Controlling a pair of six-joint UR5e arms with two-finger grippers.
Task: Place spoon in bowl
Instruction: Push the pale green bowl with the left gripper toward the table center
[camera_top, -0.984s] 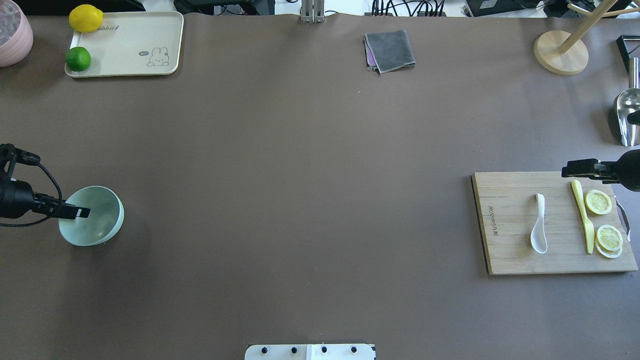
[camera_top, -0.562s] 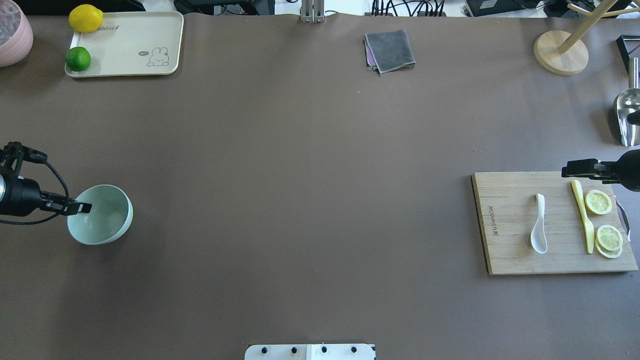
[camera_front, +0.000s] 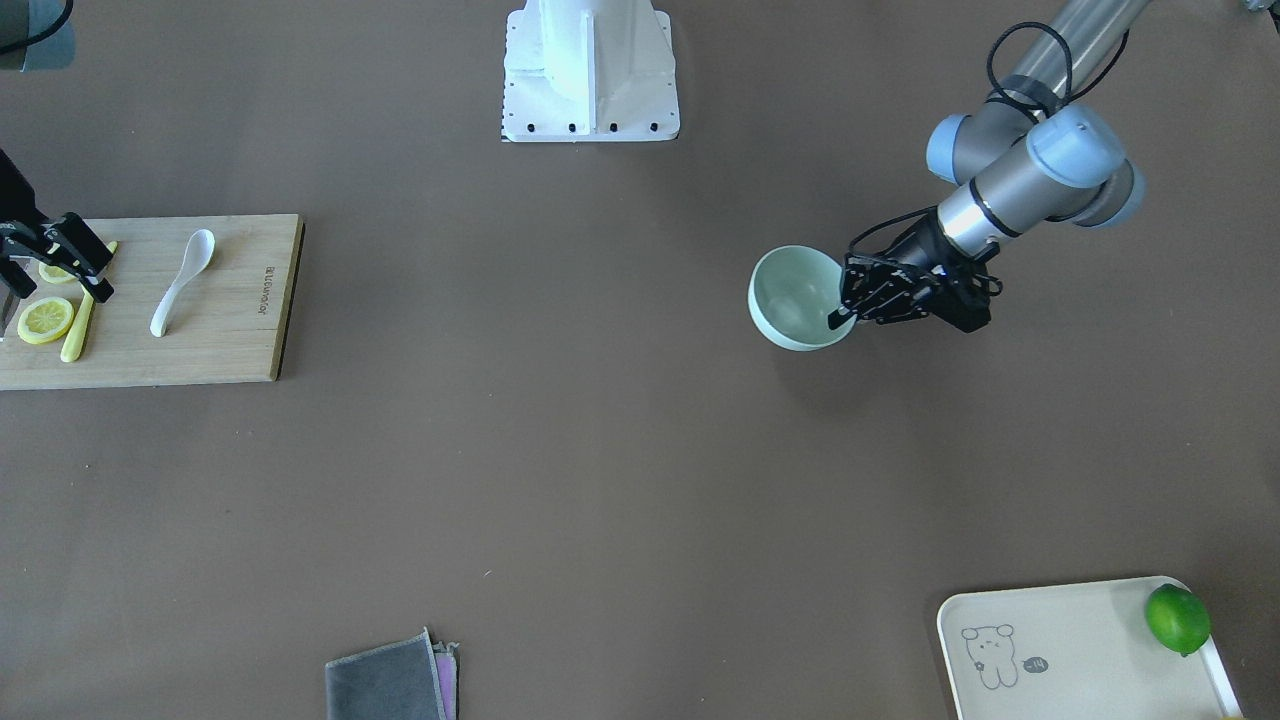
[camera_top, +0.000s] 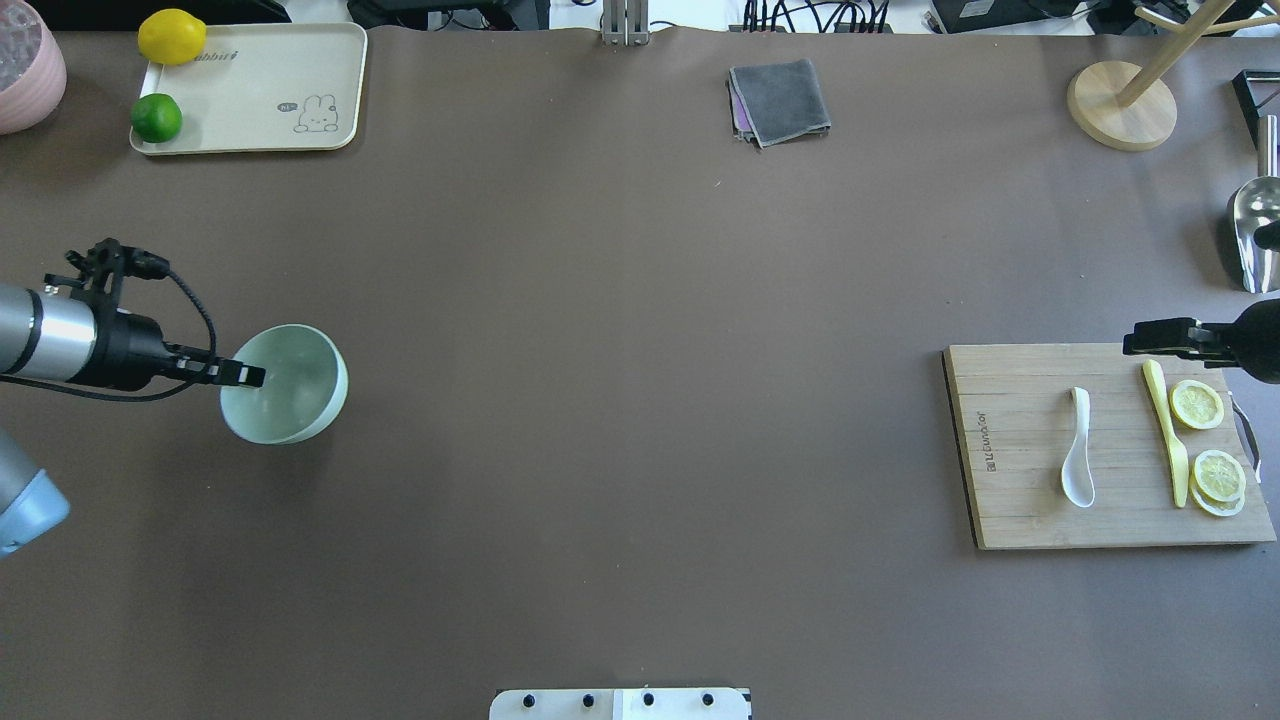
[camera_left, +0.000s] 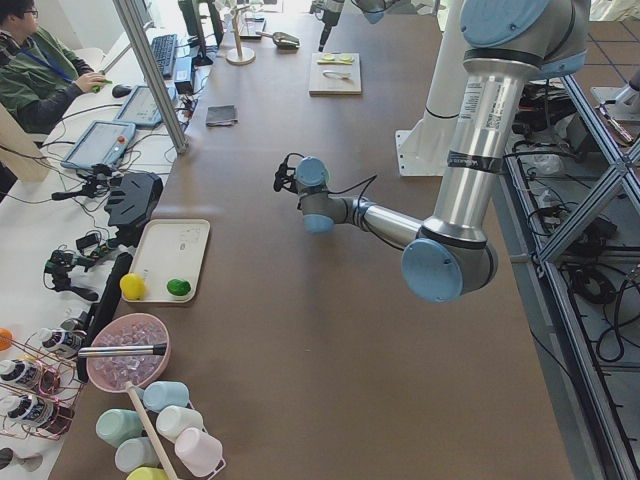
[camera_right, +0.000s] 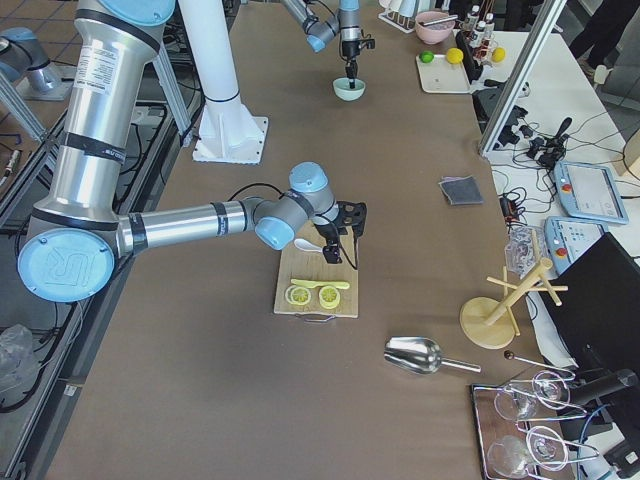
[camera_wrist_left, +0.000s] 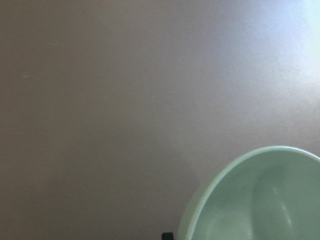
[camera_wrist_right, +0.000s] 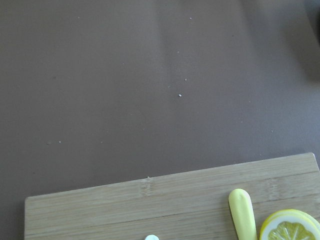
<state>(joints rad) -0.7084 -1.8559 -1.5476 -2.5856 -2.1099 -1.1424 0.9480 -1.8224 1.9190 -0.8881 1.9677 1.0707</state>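
My left fingers (camera_top: 245, 376) are clamped on the rim of the bowl (camera_top: 300, 385) near the table's (camera_top: 640, 300) left edge, though the contact is hard to see. My right fingers (camera_top: 1150, 337) hang spread and empty, partly cut off, over the cutting board (camera_top: 1020, 500) at the right edge. The spoon (camera_top: 1077, 460) lies on that board. The board's print is too small to read.

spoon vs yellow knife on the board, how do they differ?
The spoon is white with a deep oval scoop; the knife is yellow, slim and nearly straight. The knife is longer than the spoon. The knife lies right beside the lemon slices; the spoon lies apart from them, mid-board. Both lie flat on the cutting board, roughly parallel, neither gripped.
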